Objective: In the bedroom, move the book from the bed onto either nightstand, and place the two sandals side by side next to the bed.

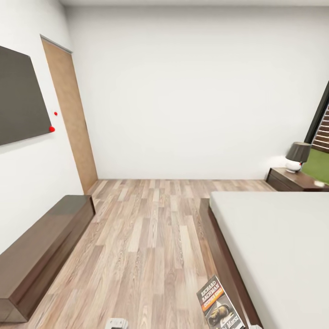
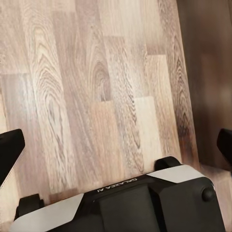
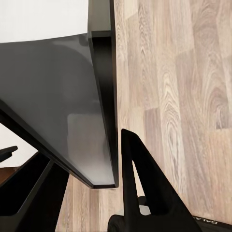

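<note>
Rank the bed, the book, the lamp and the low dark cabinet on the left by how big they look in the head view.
1. Bed
2. Low cabinet
3. Book, enlarged by nearness and cut by the frame edge
4. Lamp, far off, so unsure against the book

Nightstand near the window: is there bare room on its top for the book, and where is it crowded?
The nightstand has a bare strip of top along its front edge; the lamp crowds the back, and something green borders its right. The mattress is bare too, and so is the floor beside it.

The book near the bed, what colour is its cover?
The book has a dark cover with white lettering and an orange band, best seen in the head view.
</note>
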Available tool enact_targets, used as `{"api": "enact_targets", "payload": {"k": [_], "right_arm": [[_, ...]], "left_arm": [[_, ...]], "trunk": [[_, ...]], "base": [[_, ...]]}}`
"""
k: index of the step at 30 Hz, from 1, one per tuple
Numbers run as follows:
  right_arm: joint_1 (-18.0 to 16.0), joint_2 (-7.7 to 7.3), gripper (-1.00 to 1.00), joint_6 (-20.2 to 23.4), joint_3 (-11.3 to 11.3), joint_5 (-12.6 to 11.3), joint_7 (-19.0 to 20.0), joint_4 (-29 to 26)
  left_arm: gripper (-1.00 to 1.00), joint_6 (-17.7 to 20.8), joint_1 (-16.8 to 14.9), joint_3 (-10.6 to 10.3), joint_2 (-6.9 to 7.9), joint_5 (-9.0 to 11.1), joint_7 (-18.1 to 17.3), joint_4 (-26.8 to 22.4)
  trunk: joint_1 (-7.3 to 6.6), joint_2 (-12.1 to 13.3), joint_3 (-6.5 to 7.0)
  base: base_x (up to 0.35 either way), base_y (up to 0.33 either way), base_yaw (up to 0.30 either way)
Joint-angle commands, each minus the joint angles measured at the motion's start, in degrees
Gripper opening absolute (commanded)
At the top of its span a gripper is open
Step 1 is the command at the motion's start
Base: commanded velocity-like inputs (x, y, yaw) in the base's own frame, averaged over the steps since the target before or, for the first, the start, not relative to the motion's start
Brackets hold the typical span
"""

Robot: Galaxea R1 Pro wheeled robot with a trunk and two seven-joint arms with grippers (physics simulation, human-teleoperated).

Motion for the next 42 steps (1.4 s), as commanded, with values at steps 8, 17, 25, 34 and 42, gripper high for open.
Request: {"api": "enact_targets", "payload": {"k": [8,17,25,34,42], "right_arm": [[-0.06,-0.03,-1.0,0.34,0.22,-0.7,0.16,-0.05],[-0.07,-0.03,-1.0,0.36,0.22,-0.7,0.15,-0.05],[-0.07,-0.03,-1.0,0.36,0.22,-0.7,0.17,-0.05],[-0.07,-0.03,-1.0,0.36,0.22,-0.7,0.2,-0.05],[-0.07,-0.03,-1.0,0.36,0.2,-0.7,0.23,-0.05]], "left_arm": [[1.0,-0.1,-0.05,-0.48,0.01,0.33,-0.38,0.04],[1.0,0.07,-0.05,-0.65,-0.04,0.08,-3.85,0.04],[1.0,0.13,-0.05,-0.66,0.01,-0.05,-9.01,0.04],[1.0,0.07,-0.05,-0.66,0.23,-0.05,-8.92,0.04],[1.0,0.03,-0.05,-0.66,0.59,-0.12,-8.96,0.02]], "trunk": [[0.06,-0.1,-0.11],[0.06,-0.1,-0.11],[0.06,-0.1,-0.11],[0.06,-0.1,-0.11],[0.06,-0.1,-0.11]], "base": [[0.331,0.0,0.0],[0.331,0.0,0.0],[0.331,0.0,0.0],[0.331,0.0,0.0],[0.331,0.0,0.0]]}}
